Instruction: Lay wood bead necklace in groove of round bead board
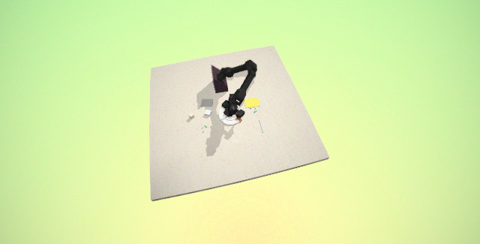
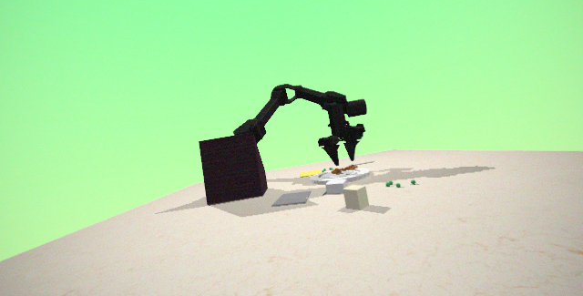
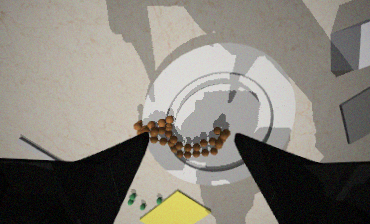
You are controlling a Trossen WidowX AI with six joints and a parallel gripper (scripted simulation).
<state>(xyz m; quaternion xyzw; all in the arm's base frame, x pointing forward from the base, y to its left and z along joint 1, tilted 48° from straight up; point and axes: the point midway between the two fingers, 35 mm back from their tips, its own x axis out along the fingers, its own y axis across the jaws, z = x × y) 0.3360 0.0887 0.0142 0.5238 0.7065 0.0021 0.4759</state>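
The white round bead board (image 1: 229, 122) (image 2: 363, 175) (image 3: 281, 90) lies flat, with a ring groove around its middle. The brown bead necklace (image 1: 238, 119) (image 2: 350, 168) (image 3: 188, 147) lies bunched in doubled rows. In the wrist view, one part bends across the lower left of the ring and ends inside it; the other part runs over the board's left rim. Whether any beads sit down in the groove I cannot tell. My gripper (image 2: 344, 162) (image 3: 192, 136) is wide open and empty, just above the necklace. In the top view the arm hides the fingertips and part of the board.
A yellow sheet (image 1: 252, 102) (image 3: 176, 207) and small green balls (image 3: 159, 200) lie near the board. A white block (image 2: 335, 187), a grey plate (image 2: 292, 199) and a cream block (image 2: 355, 197) are on its other side. A thin rod (image 1: 261, 126) and a dark block (image 2: 232, 168) also stand out.
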